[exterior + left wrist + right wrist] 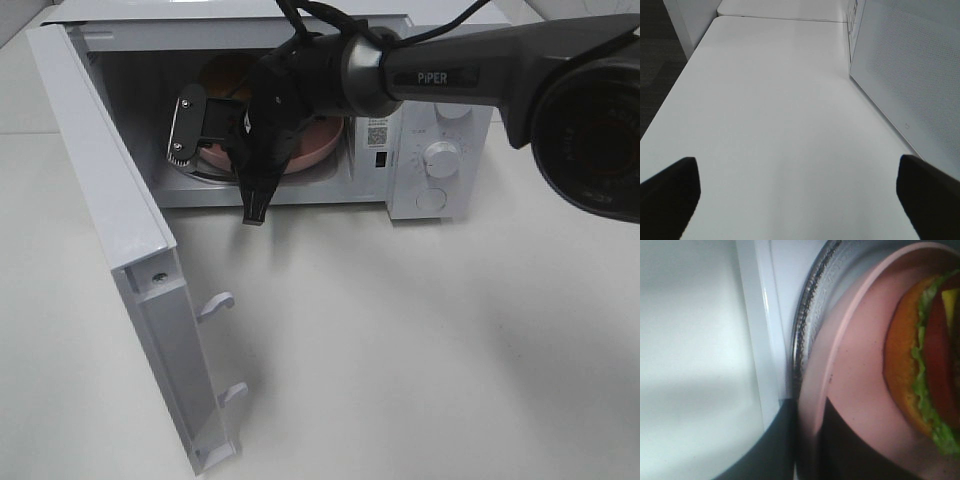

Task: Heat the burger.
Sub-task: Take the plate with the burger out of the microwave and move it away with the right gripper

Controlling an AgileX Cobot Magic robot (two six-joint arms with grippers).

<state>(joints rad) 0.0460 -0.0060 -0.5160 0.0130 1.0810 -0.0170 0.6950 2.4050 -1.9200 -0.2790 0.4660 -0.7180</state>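
The burger (930, 365) lies on a round pink plate (860, 350) that rests on the glass turntable (807, 300) inside the open white microwave (440, 110). In the exterior high view only a bit of brown bun (228, 75) and the plate's edge (320, 150) show behind the arm. My right gripper (809, 407) (240, 150) reaches into the oven, rolled on its side. One finger is over the plate's near rim and one under it, shut on it. My left gripper (800, 200) is open and empty above the bare white table, outside the exterior high view.
The microwave door (110, 200) stands wide open on the left, with its latch hooks (215, 305) pointing into the space in front. The control knobs (440, 158) are on the oven's right. A white perforated panel (910, 65) stands close to the left gripper.
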